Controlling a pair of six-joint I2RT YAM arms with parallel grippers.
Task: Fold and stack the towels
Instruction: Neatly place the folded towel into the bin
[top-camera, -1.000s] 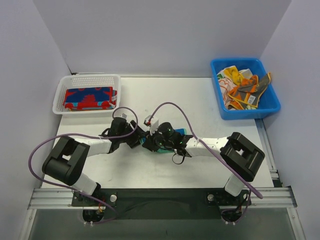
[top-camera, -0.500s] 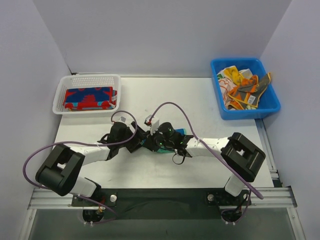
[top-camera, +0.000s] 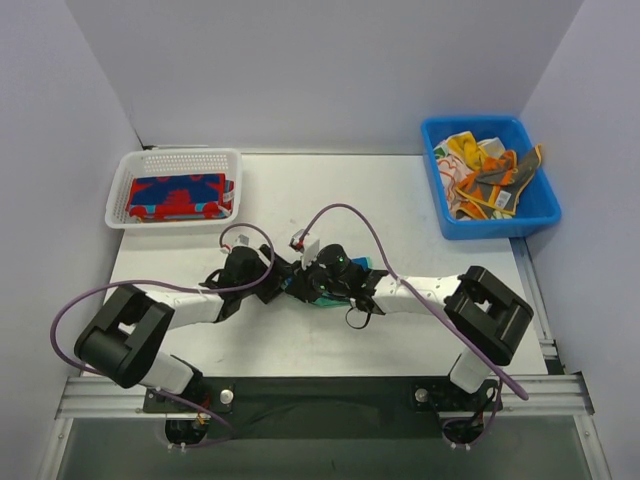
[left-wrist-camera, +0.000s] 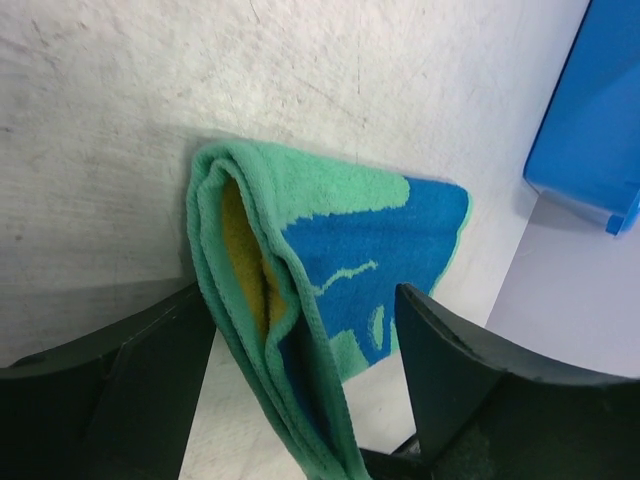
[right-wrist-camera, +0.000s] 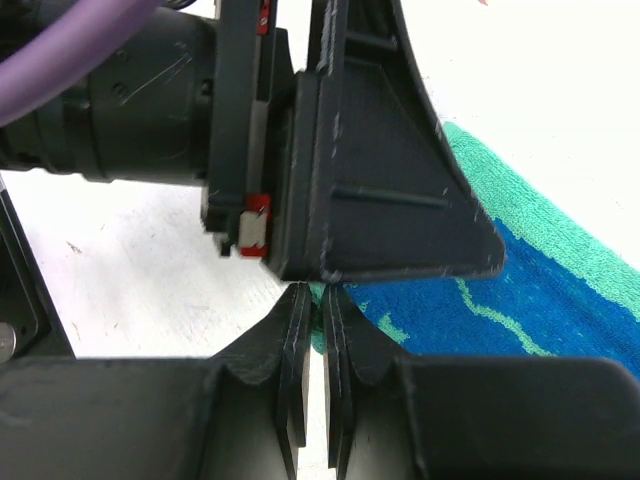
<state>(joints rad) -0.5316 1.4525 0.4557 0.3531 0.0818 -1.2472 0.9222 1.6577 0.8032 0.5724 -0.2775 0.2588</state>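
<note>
Tabletop (top-camera: 330, 190): left pincer (left-wrist-camera: 300, 295) wide around teal towel (left-wrist-camera: 340, 220), right pincer (right-wrist-camera: 310, 298) closed; basket (top-camera: 175, 160), bin (top-camera: 495, 228) well apart.

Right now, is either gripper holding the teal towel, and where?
Left gripper holds nothing, open astride the teal towel. Right gripper is shut at its edge; a pinch cannot be told.

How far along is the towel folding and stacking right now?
Done: one red-and-blue towel lies folded in the white basket. In hand: a folded teal towel, straddled by the open left gripper, the shut right gripper beside it. Left: crumpled towels in the blue bin.
</note>
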